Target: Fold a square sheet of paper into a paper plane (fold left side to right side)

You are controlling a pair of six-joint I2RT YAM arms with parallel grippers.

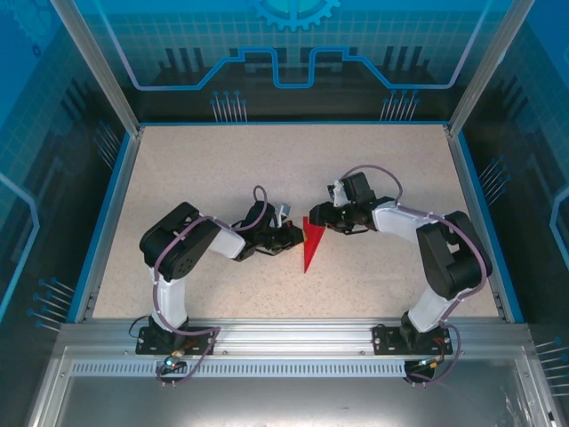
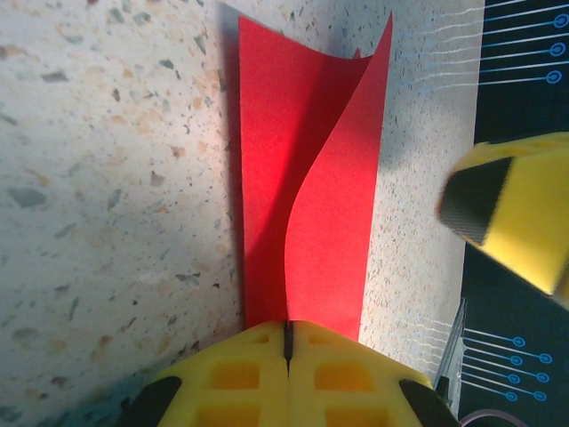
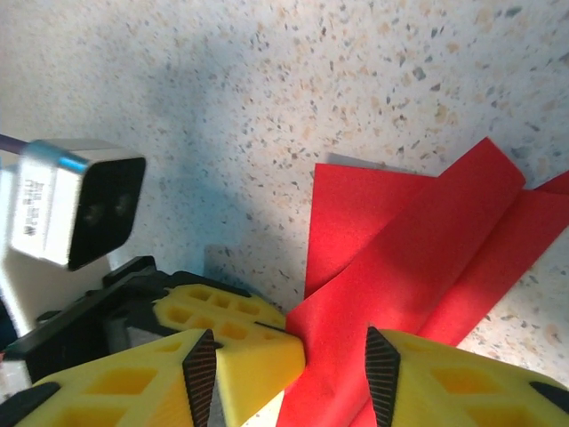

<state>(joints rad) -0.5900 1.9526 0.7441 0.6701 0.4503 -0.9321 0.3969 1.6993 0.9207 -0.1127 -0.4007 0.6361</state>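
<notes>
The speckled bench [image 1: 196, 178] carries the red paper [image 1: 310, 252] near its middle, between the two arms. From above, the red paper is a narrow pointed shape with its tip toward the arm bases. One long flap curls up off the bench. The left end effector [image 2: 288, 331] is pressed together, pinching the paper's near end. The right end effector [image 3: 291, 360] stands spread, with the paper still beyond its fingertips.

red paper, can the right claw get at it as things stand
Probably yes: the right claw stands open above the red paper. The left claw, shut on the same end, crowds the gap and may get pinched.
</notes>
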